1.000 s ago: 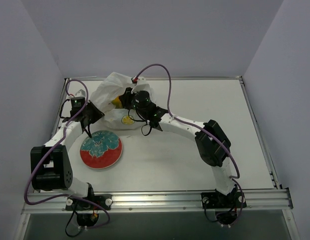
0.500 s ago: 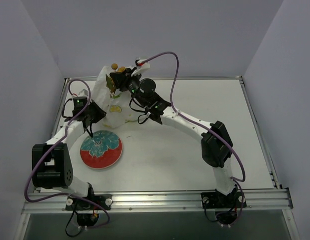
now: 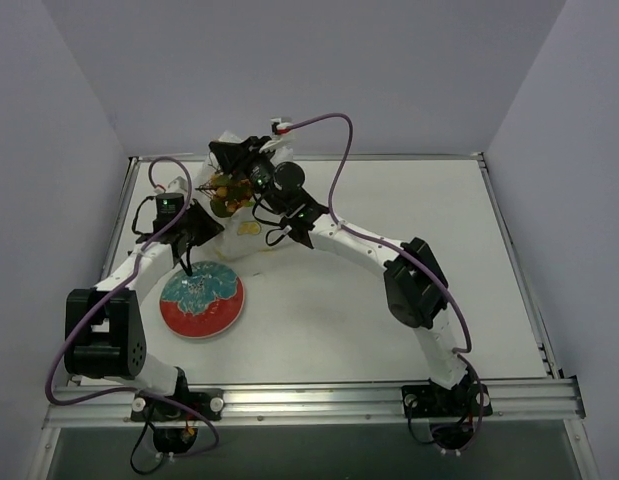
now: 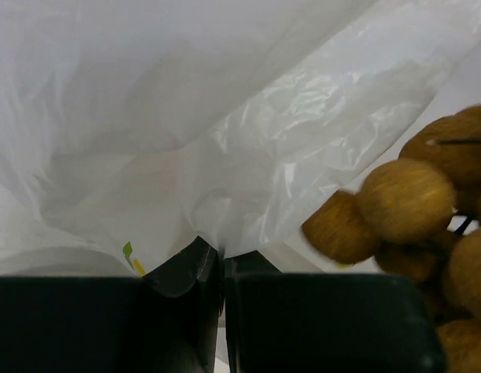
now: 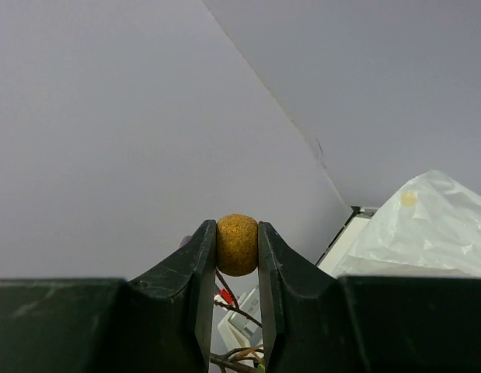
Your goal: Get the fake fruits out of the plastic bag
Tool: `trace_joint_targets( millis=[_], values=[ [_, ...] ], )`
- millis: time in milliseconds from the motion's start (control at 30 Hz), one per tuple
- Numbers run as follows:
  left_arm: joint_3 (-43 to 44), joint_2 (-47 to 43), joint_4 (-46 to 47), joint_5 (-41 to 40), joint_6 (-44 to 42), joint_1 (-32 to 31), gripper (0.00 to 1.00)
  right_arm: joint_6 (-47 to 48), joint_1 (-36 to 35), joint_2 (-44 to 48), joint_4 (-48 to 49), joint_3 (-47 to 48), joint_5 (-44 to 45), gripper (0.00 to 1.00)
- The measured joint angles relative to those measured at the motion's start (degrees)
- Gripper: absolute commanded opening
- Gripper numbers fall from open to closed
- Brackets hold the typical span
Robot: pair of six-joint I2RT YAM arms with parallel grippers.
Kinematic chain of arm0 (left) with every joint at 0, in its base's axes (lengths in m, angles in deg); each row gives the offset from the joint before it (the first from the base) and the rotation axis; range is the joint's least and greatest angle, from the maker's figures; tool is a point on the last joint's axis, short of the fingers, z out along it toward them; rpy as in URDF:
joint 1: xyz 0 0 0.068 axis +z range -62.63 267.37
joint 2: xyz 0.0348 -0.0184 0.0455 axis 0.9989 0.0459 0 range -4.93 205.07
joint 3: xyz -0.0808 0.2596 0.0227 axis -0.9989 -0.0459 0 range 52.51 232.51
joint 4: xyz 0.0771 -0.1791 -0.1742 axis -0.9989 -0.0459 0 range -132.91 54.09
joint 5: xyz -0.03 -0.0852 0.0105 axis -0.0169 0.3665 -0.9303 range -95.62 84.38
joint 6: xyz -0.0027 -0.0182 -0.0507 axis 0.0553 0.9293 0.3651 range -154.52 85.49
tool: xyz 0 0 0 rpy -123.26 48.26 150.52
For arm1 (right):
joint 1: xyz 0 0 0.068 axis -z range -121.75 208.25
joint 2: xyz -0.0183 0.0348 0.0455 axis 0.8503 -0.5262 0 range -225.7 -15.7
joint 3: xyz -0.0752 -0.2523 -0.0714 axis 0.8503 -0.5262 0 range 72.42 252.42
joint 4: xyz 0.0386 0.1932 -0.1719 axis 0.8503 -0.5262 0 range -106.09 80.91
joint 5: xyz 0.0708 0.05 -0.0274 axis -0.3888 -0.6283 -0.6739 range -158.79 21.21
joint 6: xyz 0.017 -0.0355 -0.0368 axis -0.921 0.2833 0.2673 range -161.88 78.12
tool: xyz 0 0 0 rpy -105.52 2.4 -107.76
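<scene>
Extraction under way: right gripper (image 5: 237,233) clamped on one ball of the bunch (image 4: 407,202), lifted beyond the plate (image 3: 202,300); left gripper (image 4: 221,260) pinched shut on a fold of the bag (image 4: 224,116), also beyond the plate. Next move probably calls for carrying the bunch off without dragging plastic along. Yellow fruit (image 3: 252,230) shows only faintly through the film; the brown bunch is plainly visible, but I cannot tell whether the bunch is fully clear of the bag.

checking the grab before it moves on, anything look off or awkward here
One thing: the right gripper holds the fruit bunch by a single brown ball, with the rest dangling beside the bag. That looks like a thin grip for the whole bunch. Nothing looks spilled or damaged.
</scene>
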Motion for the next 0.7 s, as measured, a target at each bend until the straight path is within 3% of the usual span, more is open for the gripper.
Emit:
trace_joint_targets(
  millis=[267,700],
  values=[
    [0.0,0.0,0.6,0.0,0.0,0.0,0.02,-1.9,0.0,1.0,1.3,-0.4,-0.2,0.0],
    [0.0,0.0,1.3,0.5,0.0,1.5,0.03,-6.8,0.0,12.0,1.9,-1.5,-5.5,0.0]
  ],
)
